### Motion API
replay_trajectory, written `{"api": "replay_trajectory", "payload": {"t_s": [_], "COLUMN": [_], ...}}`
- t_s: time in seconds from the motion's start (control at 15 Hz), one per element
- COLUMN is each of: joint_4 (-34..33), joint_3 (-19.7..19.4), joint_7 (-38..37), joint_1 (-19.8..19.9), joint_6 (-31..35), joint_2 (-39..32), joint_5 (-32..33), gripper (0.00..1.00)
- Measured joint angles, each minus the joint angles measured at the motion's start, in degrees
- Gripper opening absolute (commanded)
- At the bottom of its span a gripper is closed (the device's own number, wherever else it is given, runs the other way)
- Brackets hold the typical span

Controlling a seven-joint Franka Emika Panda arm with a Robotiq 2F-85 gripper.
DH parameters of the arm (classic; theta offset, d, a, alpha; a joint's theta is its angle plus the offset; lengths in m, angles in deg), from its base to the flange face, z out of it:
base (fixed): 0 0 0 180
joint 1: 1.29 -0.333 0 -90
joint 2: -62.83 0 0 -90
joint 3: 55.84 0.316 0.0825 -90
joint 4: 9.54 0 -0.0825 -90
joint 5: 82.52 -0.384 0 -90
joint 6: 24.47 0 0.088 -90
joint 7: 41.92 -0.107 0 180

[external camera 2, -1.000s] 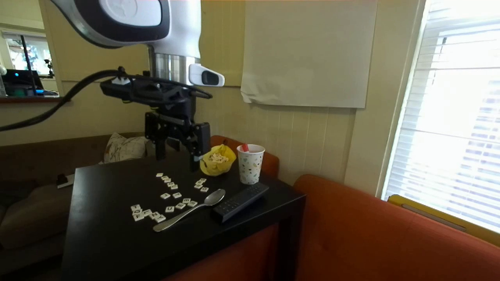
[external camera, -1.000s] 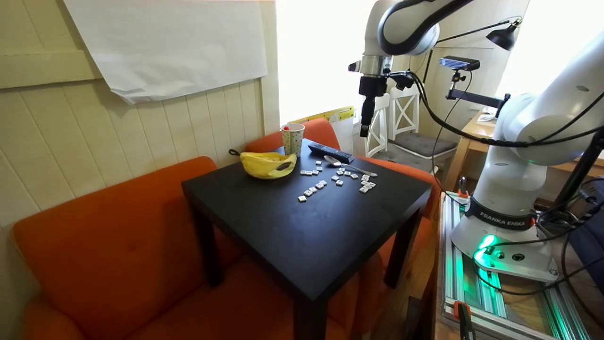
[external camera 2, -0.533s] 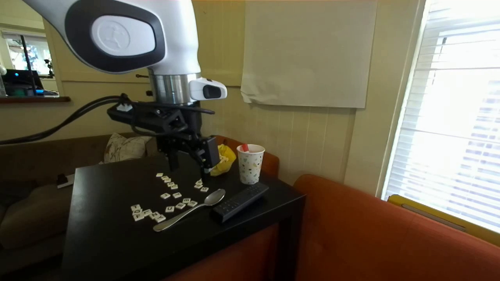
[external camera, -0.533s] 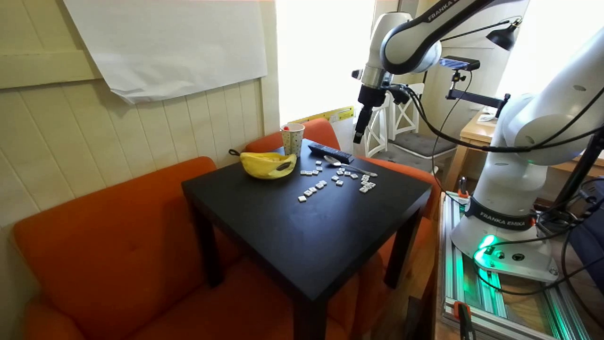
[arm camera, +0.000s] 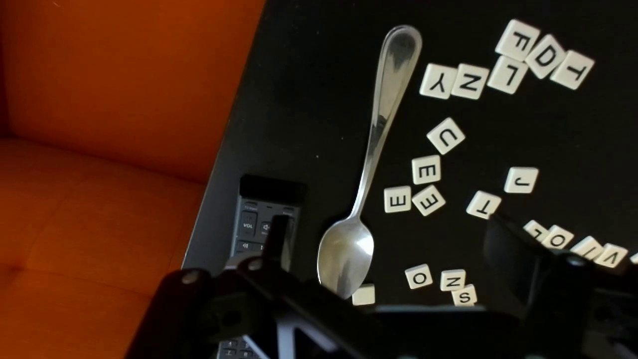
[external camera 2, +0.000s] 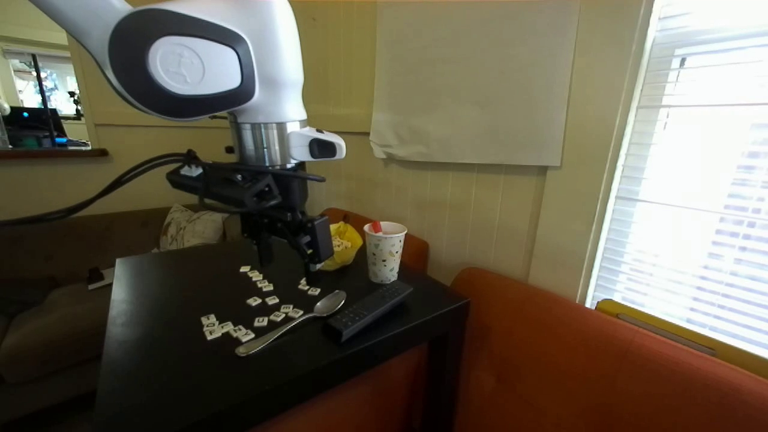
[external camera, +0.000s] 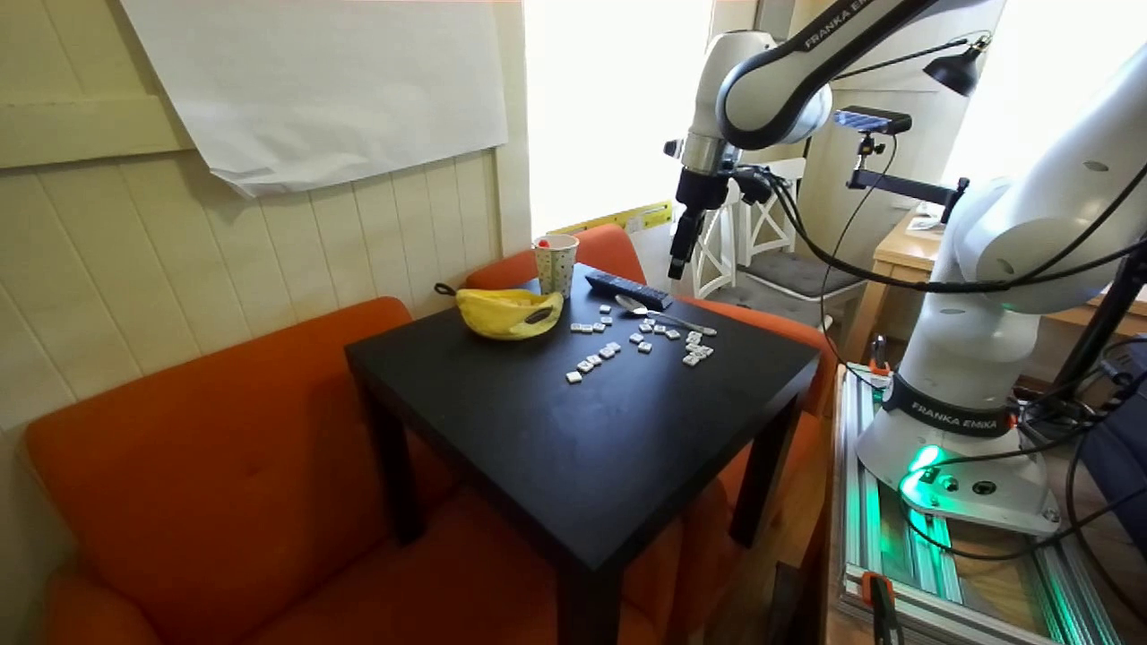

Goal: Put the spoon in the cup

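Hovering: one black pincer [external camera 2: 287,270], jaws spread apart. Below, on the dark surface [external camera: 573,448]: one metal spoon [arm camera: 370,164], lying between lettered tiles [arm camera: 426,169] and a remote [external camera 2: 369,311]. Farther: one speckled cup [external camera 2: 385,258], upright, red object [external camera 2: 376,227] inside; one yellow dish [external camera: 502,318], beside it.

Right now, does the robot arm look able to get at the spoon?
Probably yes: the gripper is open above the table and nothing lies on the spoon, though the remote and letter tiles on either side may leave little spare room.
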Motion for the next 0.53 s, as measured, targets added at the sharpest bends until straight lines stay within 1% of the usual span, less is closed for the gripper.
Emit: {"api": "replay_trajectory", "payload": {"t_s": [0.27, 0.53], "joint_4": [0.00, 0.00], "joint_3": [1.54, 2.64], "joint_7": [-1.74, -4.06], "joint_1": [-0.01, 0.62], "joint_6": [3.44, 4.92], "joint_2": [-1.50, -3.83], "joint_5": [0.00, 0.21], "gripper": [1.00, 1.00]}}
